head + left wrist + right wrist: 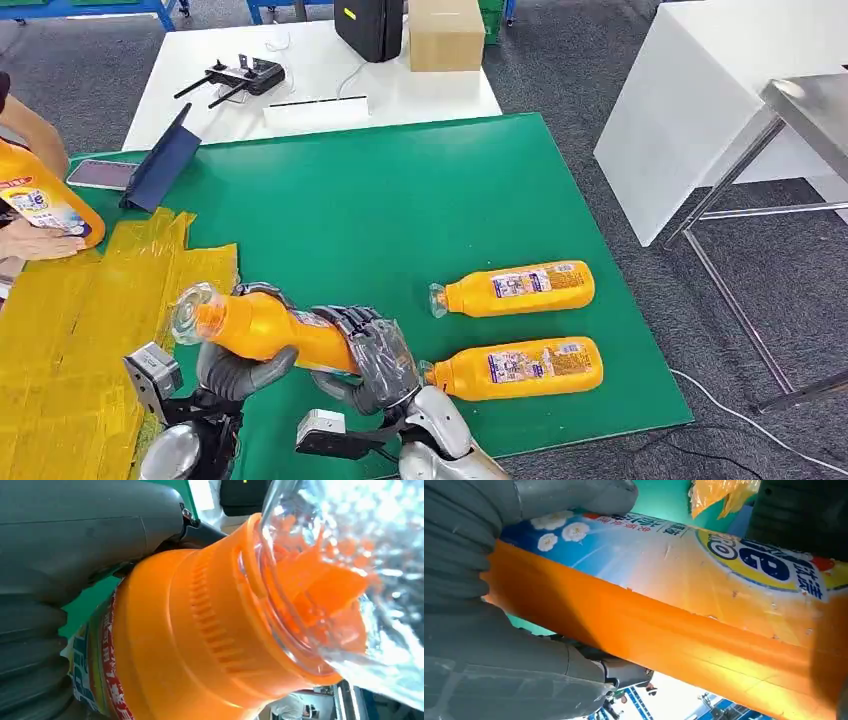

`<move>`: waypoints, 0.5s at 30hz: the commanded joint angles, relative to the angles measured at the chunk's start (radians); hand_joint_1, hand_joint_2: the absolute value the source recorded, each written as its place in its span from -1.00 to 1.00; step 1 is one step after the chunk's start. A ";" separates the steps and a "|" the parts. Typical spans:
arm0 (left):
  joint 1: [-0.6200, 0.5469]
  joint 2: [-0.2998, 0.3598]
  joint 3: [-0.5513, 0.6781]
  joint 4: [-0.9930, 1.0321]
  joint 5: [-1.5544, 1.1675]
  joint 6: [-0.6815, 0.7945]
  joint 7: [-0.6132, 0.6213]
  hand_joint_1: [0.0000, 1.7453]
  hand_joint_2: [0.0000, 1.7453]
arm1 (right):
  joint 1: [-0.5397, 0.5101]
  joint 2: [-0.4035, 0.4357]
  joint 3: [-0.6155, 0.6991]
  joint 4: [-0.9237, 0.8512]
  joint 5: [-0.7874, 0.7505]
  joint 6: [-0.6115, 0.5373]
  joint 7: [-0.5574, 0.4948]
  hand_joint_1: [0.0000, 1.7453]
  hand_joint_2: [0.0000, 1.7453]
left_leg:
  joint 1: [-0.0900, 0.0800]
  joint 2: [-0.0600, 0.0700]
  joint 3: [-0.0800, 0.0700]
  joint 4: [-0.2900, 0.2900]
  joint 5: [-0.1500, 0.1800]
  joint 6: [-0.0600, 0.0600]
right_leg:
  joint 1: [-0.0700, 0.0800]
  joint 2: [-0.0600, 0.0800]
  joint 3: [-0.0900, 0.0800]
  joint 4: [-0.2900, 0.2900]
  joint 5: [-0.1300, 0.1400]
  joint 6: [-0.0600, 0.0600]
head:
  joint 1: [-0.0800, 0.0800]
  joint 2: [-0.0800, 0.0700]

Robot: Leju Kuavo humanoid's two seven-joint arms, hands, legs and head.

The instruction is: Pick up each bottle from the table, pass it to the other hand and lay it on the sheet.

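Observation:
An orange bottle (262,328) with a clear cap hangs above the green mat's (380,210) front edge, cap toward the yellow sheet (70,330). My left hand (240,372) grips it near the neck and my right hand (378,358) grips its base end. The left wrist view shows the bottle's (200,645) ribbed neck and clear cap beside my left hand (75,545). Seen from the right wrist, my right hand (489,645) wraps the labelled body of the bottle (674,610). Two more orange bottles (515,288) (520,367) lie on the mat to the right.
At the far left a person's hand (35,242) holds another orange bottle (40,200) over the sheet. A phone (100,174) and a dark blue stand (160,160) sit at the mat's back left. A white table (320,80) stands behind, a metal table (810,110) at the right.

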 commanded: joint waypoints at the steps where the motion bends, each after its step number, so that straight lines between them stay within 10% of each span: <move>1: -0.057 -0.021 0.029 0.054 0.045 -0.008 -0.003 1.00 1.00 | -0.024 -0.034 0.051 0.043 0.007 -0.011 -0.009 1.00 1.00 | 0.001 -0.005 0.003 -0.001 0.000 -0.001 | 0.001 -0.001 0.004 -0.001 -0.001 0.000 | 0.000 0.000; 4: -0.059 -0.017 0.030 0.059 0.070 -0.028 -0.002 1.00 1.00 | -0.018 -0.029 0.034 0.037 -0.004 -0.038 -0.018 0.74 1.00 | 0.002 -0.005 0.003 -0.001 0.000 -0.001 | 0.001 -0.001 0.004 -0.001 -0.001 0.000 | 0.000 0.000; 5: -0.060 -0.016 0.034 0.058 0.068 -0.021 -0.004 1.00 1.00 | -0.013 -0.028 0.024 0.029 -0.017 -0.049 -0.026 -0.90 1.00 | 0.001 -0.004 0.002 -0.001 0.000 -0.001 | 0.001 -0.001 0.003 -0.001 -0.001 0.000 | 0.000 0.000; 9: -0.078 0.004 0.044 0.038 -0.210 0.227 -0.012 1.00 1.00 | 0.025 -0.057 -0.041 -0.078 -0.056 -0.058 -0.009 -1.00 1.00 | 0.001 -0.004 0.001 0.000 0.000 -0.001 | 0.001 -0.001 0.002 -0.001 -0.001 0.000 | 0.000 0.000; 14: -0.099 0.060 0.159 0.116 -1.215 0.623 0.348 1.00 1.00 | 0.113 -0.087 -0.189 -0.366 -0.183 0.106 -0.001 -1.00 1.00 | 0.001 -0.005 0.001 0.000 0.000 -0.001 | 0.001 -0.002 0.002 0.000 -0.001 0.000 | 0.000 0.000; 15: -0.102 0.076 0.175 0.137 -1.278 0.622 0.381 1.00 1.00 | 0.134 -0.087 -0.213 -0.416 -0.198 0.129 0.004 -1.00 -1.00 | 0.001 -0.003 0.001 0.000 0.000 -0.001 | 0.000 0.000 0.002 0.000 -0.001 0.000 | 0.000 0.000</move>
